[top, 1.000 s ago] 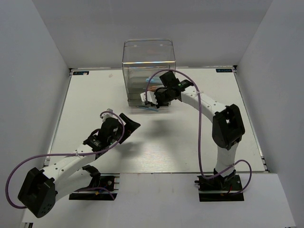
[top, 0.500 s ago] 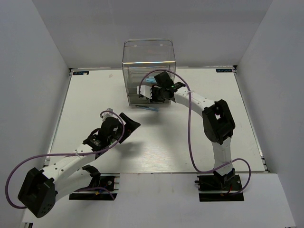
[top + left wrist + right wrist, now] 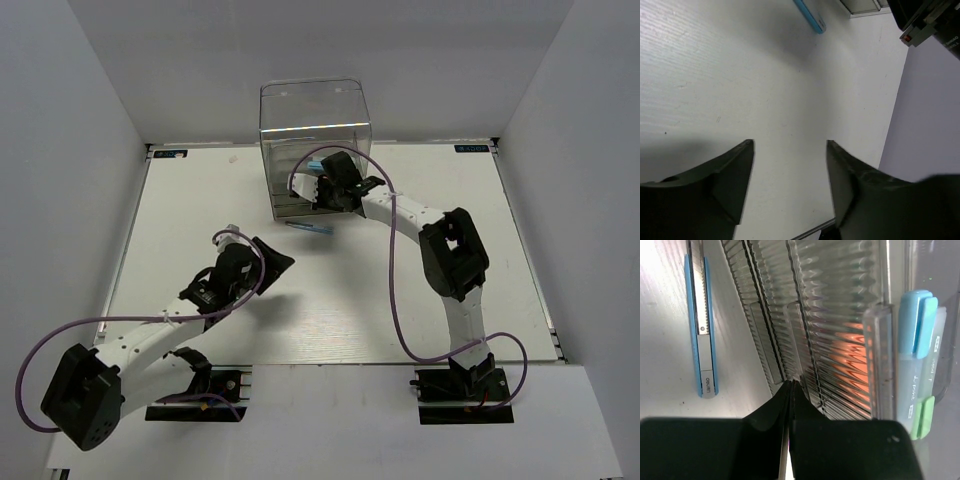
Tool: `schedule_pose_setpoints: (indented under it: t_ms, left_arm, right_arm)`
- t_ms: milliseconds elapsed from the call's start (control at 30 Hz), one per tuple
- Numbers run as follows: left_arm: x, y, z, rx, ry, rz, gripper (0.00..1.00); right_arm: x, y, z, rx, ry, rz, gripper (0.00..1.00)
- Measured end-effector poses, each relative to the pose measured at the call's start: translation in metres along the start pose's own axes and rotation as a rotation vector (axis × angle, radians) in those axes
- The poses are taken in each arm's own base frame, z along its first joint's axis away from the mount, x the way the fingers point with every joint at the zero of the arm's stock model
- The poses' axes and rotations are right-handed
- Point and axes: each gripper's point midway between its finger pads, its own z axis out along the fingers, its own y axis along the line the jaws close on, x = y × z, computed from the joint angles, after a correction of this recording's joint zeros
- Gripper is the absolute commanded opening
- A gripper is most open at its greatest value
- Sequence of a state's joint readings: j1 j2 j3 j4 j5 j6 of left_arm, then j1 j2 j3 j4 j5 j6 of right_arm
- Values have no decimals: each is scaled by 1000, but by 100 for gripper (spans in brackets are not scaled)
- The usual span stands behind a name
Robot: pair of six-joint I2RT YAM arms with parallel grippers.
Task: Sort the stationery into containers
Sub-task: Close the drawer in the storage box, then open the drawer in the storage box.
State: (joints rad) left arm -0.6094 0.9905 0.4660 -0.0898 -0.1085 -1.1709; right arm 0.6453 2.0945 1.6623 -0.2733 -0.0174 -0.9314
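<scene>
The containers are the ribbed drawers of a clear smoky drawer unit [image 3: 315, 140] at the back of the table. My right gripper [image 3: 314, 188] is shut, its tips [image 3: 791, 384] pressed against the ribbed drawer fronts [image 3: 805, 315], with nothing between them. Behind a clear wall on the right lie a light blue marker [image 3: 918, 325] and a mint-green capped marker [image 3: 923, 416]. An orange shape [image 3: 850, 357] glows through the ribs. My left gripper [image 3: 279, 262] hovers low over bare table, open and empty [image 3: 790, 142].
A flat blue utility knife [image 3: 308, 228] [image 3: 809, 15] lies on the table just in front of the unit, left of my right fingers [image 3: 701, 340] and ahead of my left gripper. Grey walls close in the table's left, right and back sides.
My right gripper has moved left and back against the drawer unit, and the drawer that stuck out in front now sits further in. The left arm has barely moved.
</scene>
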Motion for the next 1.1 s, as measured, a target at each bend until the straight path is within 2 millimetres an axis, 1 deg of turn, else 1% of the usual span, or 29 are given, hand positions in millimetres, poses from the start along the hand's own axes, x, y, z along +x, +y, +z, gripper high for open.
schedule_pose_setpoints:
  t_ms: [33,67,133,167,200,233,267,300,367,433,467,533,567,600,633,700,767,800,833,900,967,1100]
  left_arm:
    - [-2,-2,2,4,-8,-8,53]
    - [-3,-4,4,10,-18,-19,48]
    - [-8,-6,9,14,-42,-29,44]
    - [-10,-8,12,19,-56,-37,44]
    - [-13,-9,16,24,-73,-48,44]
    - [-16,-12,22,30,-91,-60,46]
    - [-19,-14,27,38,-110,-71,48]
    - [-21,-16,33,44,-125,-82,50]
    - [-25,-17,46,46,-150,-104,54]
    - [-28,-19,63,37,-167,-120,55]
    - [-29,-22,72,38,-174,-131,57]
    - [-33,-32,93,52,-188,-154,57]
    - [-35,-39,105,66,-195,-171,57]
    - [-38,-46,115,84,-203,-187,57]
    - [-39,-51,123,100,-210,-204,54]
    - [-41,-60,139,132,-219,-240,48]
    - [-43,-65,154,152,-228,-272,44]
    - [-43,-67,160,160,-231,-285,44]
    - [-44,-68,163,166,-236,-295,43]
    - [-45,-73,177,172,-243,-311,43]
    - [-49,-78,186,182,-255,-328,43]
    - [-54,-87,197,206,-275,-347,43]
  right_arm:
    - [0,0,0,-1,-1,2,0]
    - [-2,2,0,-9,-11,6,0]
    - [-4,6,-1,-35,-34,15,0]
    - [-6,9,-4,-45,-52,24,8]
    - [-6,16,-11,-67,-64,42,18]
    - [-6,24,-21,-84,-80,58,27]
    - [-5,32,-32,-100,-94,78,33]
    - [-5,40,-45,-111,-112,94,47]
    - [-5,55,-70,-125,-143,132,52]
    - [-4,65,-91,-119,-175,162,52]
    - [-3,70,-101,-117,-186,184,49]
    - [2,81,-116,-113,-202,237,27]
    - [7,83,-120,-108,-200,260,10]
    - [14,87,-123,-105,-195,285,4]
    - [22,91,-125,-104,-184,315,0]
    - [40,101,-130,-102,-158,375,0]
    - [55,109,-136,-98,-135,423,0]
    - [62,112,-139,-90,-128,443,0]
    - [66,114,-142,-84,-123,460,0]
    - [73,113,-150,-60,-125,490,0]
    - [75,111,-154,-41,-131,505,0]
    - [83,108,-161,-11,-133,528,0]
